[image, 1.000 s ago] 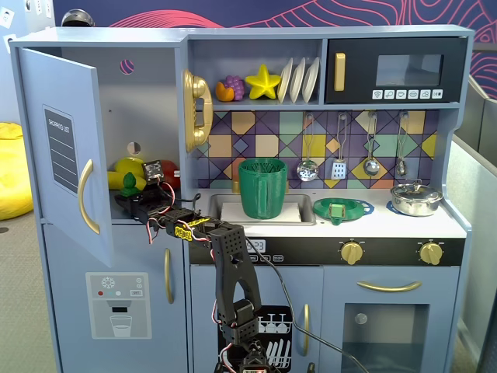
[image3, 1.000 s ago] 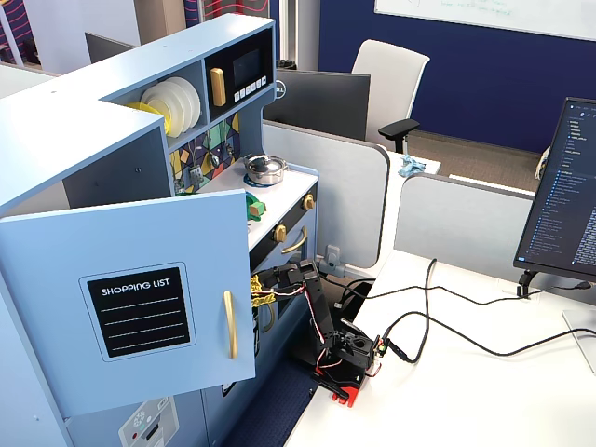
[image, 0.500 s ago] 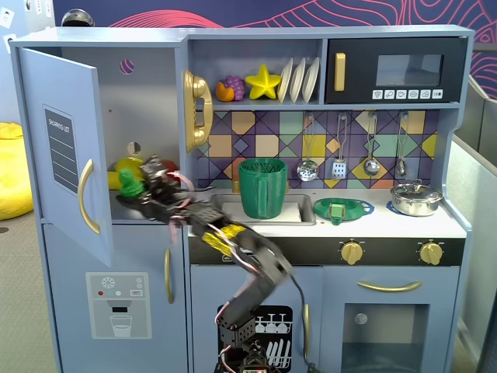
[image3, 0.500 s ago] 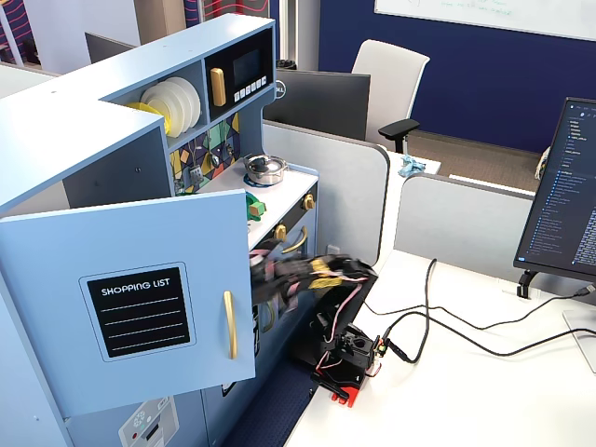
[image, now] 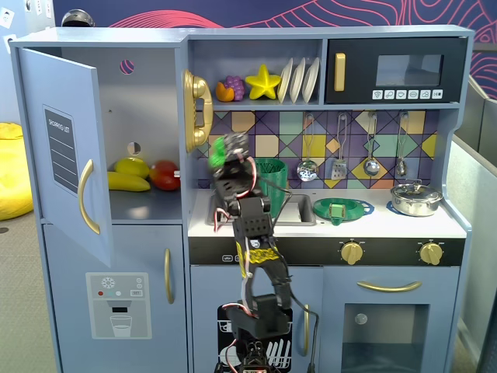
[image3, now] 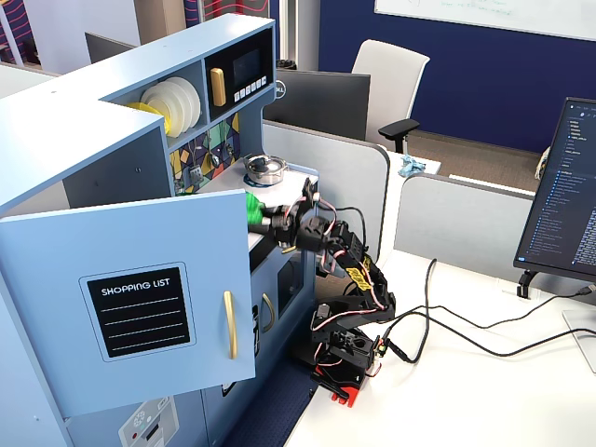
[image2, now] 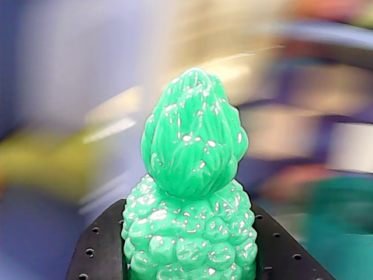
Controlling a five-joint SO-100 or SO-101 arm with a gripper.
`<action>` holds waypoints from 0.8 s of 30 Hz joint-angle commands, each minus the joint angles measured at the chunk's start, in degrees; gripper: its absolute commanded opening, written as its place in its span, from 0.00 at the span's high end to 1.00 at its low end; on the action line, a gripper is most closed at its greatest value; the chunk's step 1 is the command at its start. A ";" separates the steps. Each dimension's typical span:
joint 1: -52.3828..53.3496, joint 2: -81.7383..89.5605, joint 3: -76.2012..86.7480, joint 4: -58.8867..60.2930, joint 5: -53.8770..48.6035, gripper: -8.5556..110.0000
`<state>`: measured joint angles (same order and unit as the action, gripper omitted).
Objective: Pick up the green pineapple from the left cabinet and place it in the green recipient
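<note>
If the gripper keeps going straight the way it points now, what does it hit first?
Probably the tiled backsplash under the shelf. The gripper, shut on the green pineapple, points up and back toward the kitchen, left of the green recipient. Depth is unclear.

Fridge shelf [image: 144,207]: banana [image: 128,182], red fruit [image: 165,176]
Counter [image: 435,225]: pot [image: 415,199] right of green dish [image: 342,210]

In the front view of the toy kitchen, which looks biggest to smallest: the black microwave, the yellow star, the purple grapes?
1. Black microwave, clearly the largest.
2. Yellow star-shaped toy.
3. Purple toy grapes, smallest.
All sit on one upper shelf level, so nearness hardly matters.
</note>
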<state>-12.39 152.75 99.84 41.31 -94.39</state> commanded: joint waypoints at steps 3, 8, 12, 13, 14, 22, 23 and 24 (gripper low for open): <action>13.36 -15.38 -9.14 -11.07 1.85 0.93; 15.21 -28.56 -11.78 -20.65 -1.49 0.93; 15.91 -39.02 -18.19 -22.76 -1.32 0.93; 16.08 -41.40 -19.95 -22.50 -0.97 0.93; 16.17 -43.51 -21.27 -22.68 -1.14 0.93; 16.26 -55.37 -29.53 -24.26 -2.90 0.93; 16.26 -56.25 -30.06 -24.61 -3.16 0.93; 16.26 -57.04 -30.59 -24.70 -2.46 0.93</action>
<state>3.34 97.12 75.76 18.90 -96.15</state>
